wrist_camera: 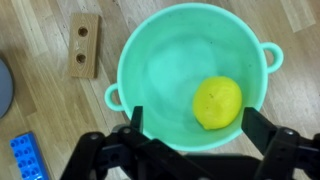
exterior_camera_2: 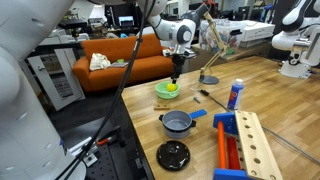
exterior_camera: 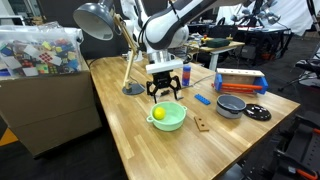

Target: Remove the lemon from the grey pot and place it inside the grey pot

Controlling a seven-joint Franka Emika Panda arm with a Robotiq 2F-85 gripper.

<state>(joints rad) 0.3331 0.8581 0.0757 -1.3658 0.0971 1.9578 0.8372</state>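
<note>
The lemon (wrist_camera: 217, 102) is small, round and bright yellow. It lies inside the pale mint-green bowl (wrist_camera: 150, 60), not in the grey pot. It shows in both exterior views (exterior_camera: 159, 113) (exterior_camera_2: 172, 89). The grey pot (exterior_camera: 231, 105) (exterior_camera_2: 177, 122) stands empty on the table, apart from the bowl; only its edge (wrist_camera: 3, 90) shows in the wrist view. My gripper (wrist_camera: 195, 122) (exterior_camera: 165, 92) (exterior_camera_2: 175, 77) hovers open just above the bowl, its fingers either side of the lemon, holding nothing.
A wooden block with holes (wrist_camera: 84, 44) (exterior_camera: 203, 124) lies beside the bowl. A blue brick (wrist_camera: 27, 158) (exterior_camera: 203, 99), a black disc (exterior_camera: 257, 112) (exterior_camera_2: 174, 154), a red and blue toy (exterior_camera: 241, 82), a desk lamp (exterior_camera: 130, 60) and a box of clutter (exterior_camera: 40, 50) are around.
</note>
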